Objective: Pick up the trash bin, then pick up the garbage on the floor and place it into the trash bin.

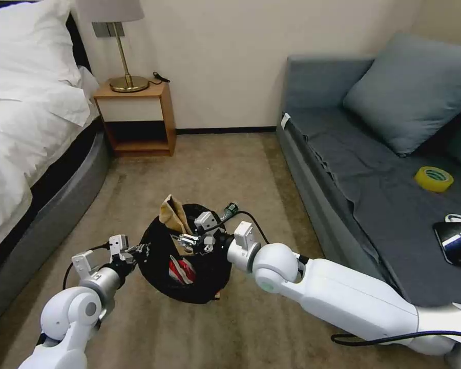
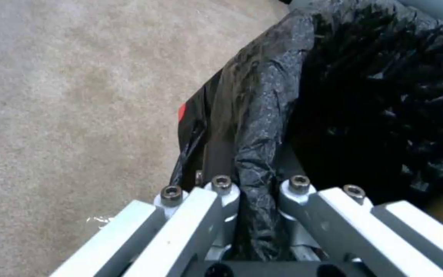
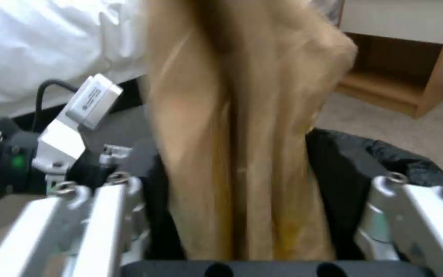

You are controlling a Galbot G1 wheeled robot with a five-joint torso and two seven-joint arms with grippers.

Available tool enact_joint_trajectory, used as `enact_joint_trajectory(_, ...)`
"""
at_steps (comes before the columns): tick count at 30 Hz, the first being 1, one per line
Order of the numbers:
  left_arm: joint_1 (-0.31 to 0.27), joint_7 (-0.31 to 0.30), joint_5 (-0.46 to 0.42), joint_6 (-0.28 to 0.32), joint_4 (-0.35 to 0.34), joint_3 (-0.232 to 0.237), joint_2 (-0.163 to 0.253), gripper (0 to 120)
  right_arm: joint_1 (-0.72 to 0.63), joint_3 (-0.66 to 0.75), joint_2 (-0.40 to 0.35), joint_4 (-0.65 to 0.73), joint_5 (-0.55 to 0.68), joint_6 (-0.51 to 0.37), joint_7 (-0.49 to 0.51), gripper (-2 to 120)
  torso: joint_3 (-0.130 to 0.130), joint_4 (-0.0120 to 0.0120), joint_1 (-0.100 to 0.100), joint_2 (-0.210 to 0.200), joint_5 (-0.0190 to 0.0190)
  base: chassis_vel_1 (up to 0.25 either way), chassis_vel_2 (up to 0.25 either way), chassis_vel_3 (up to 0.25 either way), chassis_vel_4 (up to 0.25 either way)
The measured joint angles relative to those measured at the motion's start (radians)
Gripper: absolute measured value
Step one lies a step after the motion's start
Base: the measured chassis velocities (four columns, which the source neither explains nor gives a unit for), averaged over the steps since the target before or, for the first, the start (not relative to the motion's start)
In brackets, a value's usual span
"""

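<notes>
My left pincer (image 1: 137,251), low and left of centre in the head view, is pressed together on the rim of the round black trash bin lined with a glossy black plastic bag (image 1: 189,279). In the left wrist view its fingers (image 2: 221,192) pinch a fold of that bag (image 2: 262,127) between them. The bin hangs tilted over the beige carpet (image 1: 215,169), its mouth turned toward my head camera.

My right pincer (image 1: 194,237) reaches in from the lower right and sits over the bin's mouth, spread wide. In the right wrist view the crumpled brown paper bag (image 3: 242,134) stands between the spread fingers (image 3: 385,192); I cannot tell whether they touch it. In the head view this paper bag (image 1: 173,214) sticks up out of the bin's upper left rim.

Inside the bin, near the centre, lies a red-and-white snack packet (image 1: 182,270).

On the grey sofa (image 1: 374,205) at right rest a yellow tape roll (image 1: 434,179) and a black phone (image 1: 456,243).
</notes>
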Motion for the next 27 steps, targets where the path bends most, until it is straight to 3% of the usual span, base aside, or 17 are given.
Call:
enact_joint_trajectory(10, 0.011, 0.017, -0.022, -0.003, 0.011, -0.008, 0.032, 4, 0.007, -0.027, 0.044, -0.022, -0.011, -0.005, -0.012, 99, 0.0, 0.0003, 0.0, 0.0, 0.0, 0.0, 0.0, 0.0, 0.0)
enact_joint_trajectory(15, 0.003, 0.008, -0.011, -0.004, 0.015, -0.011, 0.008, 4, 0.01, -0.022, 0.035, -0.045, -0.064, 0.001, -0.066, 100, 0.0, 0.0, 0.0, 0.0, 0.0, 0.0, 0.0, 0.0, 0.0)
enact_joint_trajectory(21, 0.009, -0.013, 0.02, -0.003, 0.003, -0.027, -0.032, 4, 0.0, 0.028, 0.022, -0.055, -0.073, 0.006, -0.055, 100, 0.0, 0.0, 0.0, 0.0, 0.0, 0.0, 0.0, 0.0, 0.0)
enact_joint_trajectory(27, 0.044, -0.027, 0.161, -0.025, -0.01, -0.092, -0.075, 4, -0.039, 0.161, -0.018, -0.067, -0.101, -0.039, -0.038, 100, 0.0, -0.0001, 0.0, 0.0, 0.0002, 0.0, 0.0, 0.0, 0.0)
